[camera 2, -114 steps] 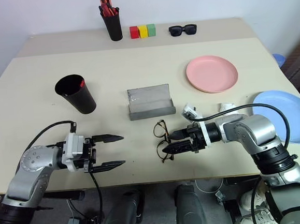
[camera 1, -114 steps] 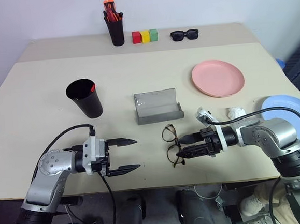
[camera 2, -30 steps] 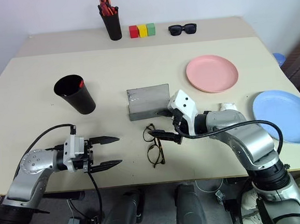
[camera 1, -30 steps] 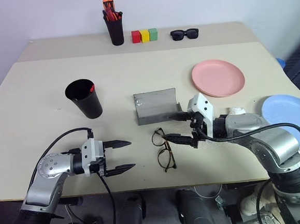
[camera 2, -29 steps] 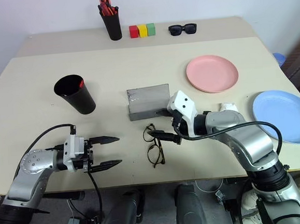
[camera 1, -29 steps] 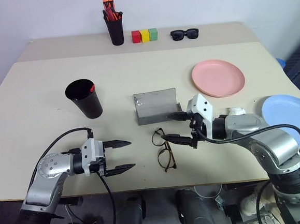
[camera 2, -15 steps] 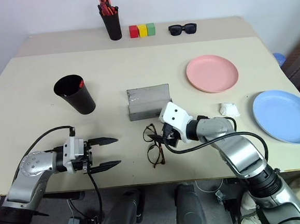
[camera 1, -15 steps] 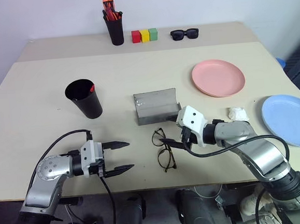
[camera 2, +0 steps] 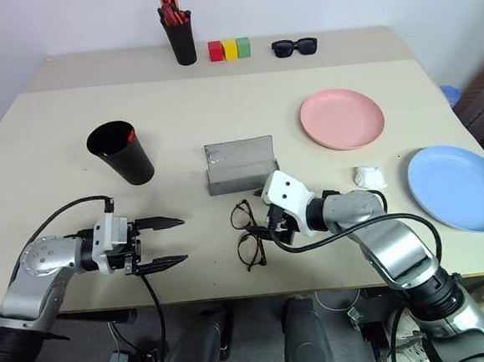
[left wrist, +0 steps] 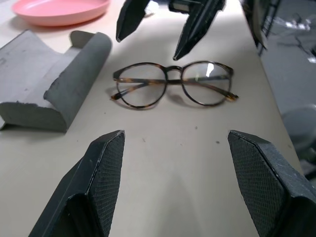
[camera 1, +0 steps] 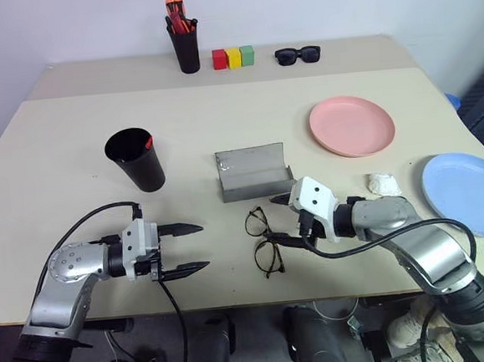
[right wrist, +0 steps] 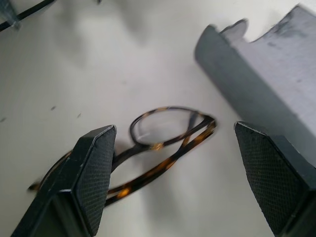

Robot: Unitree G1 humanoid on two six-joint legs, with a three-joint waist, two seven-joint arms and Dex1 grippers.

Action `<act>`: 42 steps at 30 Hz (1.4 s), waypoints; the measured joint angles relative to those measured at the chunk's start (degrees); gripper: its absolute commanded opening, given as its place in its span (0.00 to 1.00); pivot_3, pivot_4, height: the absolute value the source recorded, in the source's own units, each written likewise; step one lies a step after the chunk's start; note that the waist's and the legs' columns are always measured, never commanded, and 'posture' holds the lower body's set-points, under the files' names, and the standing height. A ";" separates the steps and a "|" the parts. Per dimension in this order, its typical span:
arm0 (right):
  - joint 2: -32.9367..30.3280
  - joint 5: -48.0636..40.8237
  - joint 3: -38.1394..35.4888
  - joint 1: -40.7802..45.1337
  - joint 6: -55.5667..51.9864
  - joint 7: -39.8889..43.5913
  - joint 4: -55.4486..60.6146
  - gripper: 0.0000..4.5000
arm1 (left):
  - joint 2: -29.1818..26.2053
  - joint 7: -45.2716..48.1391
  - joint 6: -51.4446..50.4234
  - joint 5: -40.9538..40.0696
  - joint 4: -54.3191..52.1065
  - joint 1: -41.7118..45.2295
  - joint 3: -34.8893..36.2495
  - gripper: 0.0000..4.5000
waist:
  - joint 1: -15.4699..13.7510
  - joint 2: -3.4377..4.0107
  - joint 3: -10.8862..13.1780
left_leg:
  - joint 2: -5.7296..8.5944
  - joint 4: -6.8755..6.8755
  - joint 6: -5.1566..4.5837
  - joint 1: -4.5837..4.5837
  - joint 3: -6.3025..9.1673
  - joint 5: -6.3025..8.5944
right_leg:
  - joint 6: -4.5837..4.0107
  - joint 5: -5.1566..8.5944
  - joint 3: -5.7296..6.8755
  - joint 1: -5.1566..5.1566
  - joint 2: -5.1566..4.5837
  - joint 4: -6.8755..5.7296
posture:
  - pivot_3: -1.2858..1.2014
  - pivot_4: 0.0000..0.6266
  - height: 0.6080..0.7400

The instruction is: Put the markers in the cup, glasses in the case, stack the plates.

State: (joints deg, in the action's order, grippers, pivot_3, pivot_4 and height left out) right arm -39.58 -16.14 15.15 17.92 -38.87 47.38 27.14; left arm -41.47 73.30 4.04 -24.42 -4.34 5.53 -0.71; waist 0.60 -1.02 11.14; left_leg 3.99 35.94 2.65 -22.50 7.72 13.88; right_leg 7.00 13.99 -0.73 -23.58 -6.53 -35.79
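Round-lensed tortoiseshell glasses [left wrist: 174,90], felt case [left wrist: 52,88]

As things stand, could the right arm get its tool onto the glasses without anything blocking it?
Probably yes: the right tool hangs open just beside the glasses, which lie flat on bare table; the open case sits behind them, apart.

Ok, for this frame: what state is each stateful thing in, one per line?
glasses: folded, lying on the table, not held
case: open, nothing inside
cup: upright, red-tipped marker inside
pink plate: unstacked
blue plate: unstacked, apart from the pink
left gripper: open
right gripper: open, at the glasses
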 measured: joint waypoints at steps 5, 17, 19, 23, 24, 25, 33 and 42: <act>-0.24 -0.10 0.04 0.03 0.13 1.37 -0.30 0.86 | 0.21 -0.02 0.10 0.26 0.49 2.63 -0.12 0.76 | 0.12 0.00 0.00 | 0.01 -0.01 -0.02 0.00 0.01 0.01 | 0.03 -0.01 -0.01 0.01 -0.01 0.06 | 0.52 0.24 1.00; 1.50 2.54 4.55 0.62 -0.49 0.21 -1.72 0.86 | 1.28 -0.97 0.29 1.48 0.30 3.29 -0.79 0.76 | 0.02 0.00 0.00 | 0.02 -0.03 -0.03 0.00 0.02 0.02 | 0.12 -0.07 -0.01 0.02 0.00 0.12 | 0.52 0.24 1.00; 1.50 3.15 4.90 0.63 -0.47 0.03 -1.99 0.86 | 1.28 -1.08 0.30 1.49 0.18 3.29 -0.78 0.76 | 0.03 0.00 0.00 | 0.02 -0.04 -0.03 0.00 0.02 0.02 | 0.15 -0.09 -0.01 0.02 0.00 0.12 | 0.52 0.24 1.00; 1.50 5.03 5.77 1.11 0.35 -0.54 -2.90 0.86 | 1.28 -1.28 0.30 1.50 0.15 3.29 -0.77 0.76 | 0.05 0.00 0.00 | 0.02 -0.02 -0.03 0.00 0.02 0.02 | 0.13 -0.08 -0.01 0.03 0.00 0.11 | 0.52 0.24 1.00; 1.57 5.52 6.02 1.33 0.66 -0.71 -3.12 0.86 | 1.27 -1.32 0.30 1.50 0.13 3.28 -0.77 0.76 | 0.04 0.00 0.00 | 0.02 -0.01 -0.03 0.01 0.02 0.02 | 0.13 -0.08 0.00 0.04 0.00 0.11 | 0.52 0.24 1.00; 1.71 6.48 6.41 1.84 1.30 -1.11 -3.90 0.86 | 1.28 -1.37 0.30 1.51 0.10 3.28 -0.77 0.76 | 0.04 0.00 0.00 | 0.03 0.01 -0.03 0.01 0.01 0.02 | 0.13 -0.08 0.00 0.05 0.00 0.11 | 0.52 0.24 1.00; 1.70 10.90 6.82 4.28 8.33 -1.83 -9.07 0.86 | 1.29 -1.95 0.67 1.77 -0.23 3.23 -0.75 0.76 | 0.02 -0.01 0.00 | 0.05 0.05 -0.03 0.05 0.00 0.02 | 0.13 -0.09 0.00 0.11 0.00 0.11 | 0.52 0.24 1.00; -0.67 12.72 5.19 5.57 12.14 -0.34 -11.59 0.86 | 1.30 -2.17 1.48 2.00 -0.14 3.23 -0.75 0.76 | -0.05 -0.02 -0.01 | 0.06 0.06 -0.03 0.05 -0.02 0.02 | 0.13 -0.09 0.01 0.15 -0.01 0.12 | 0.52 0.24 1.00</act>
State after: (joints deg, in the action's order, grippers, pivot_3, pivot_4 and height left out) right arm -40.24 -3.42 20.34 23.50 -26.74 47.04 15.55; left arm -40.16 71.13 5.51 -22.41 -4.49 8.76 -1.45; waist 0.55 -1.04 11.12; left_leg 4.05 35.99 2.62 -22.45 7.70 13.90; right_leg 7.12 13.90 -0.72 -23.43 -6.54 -35.67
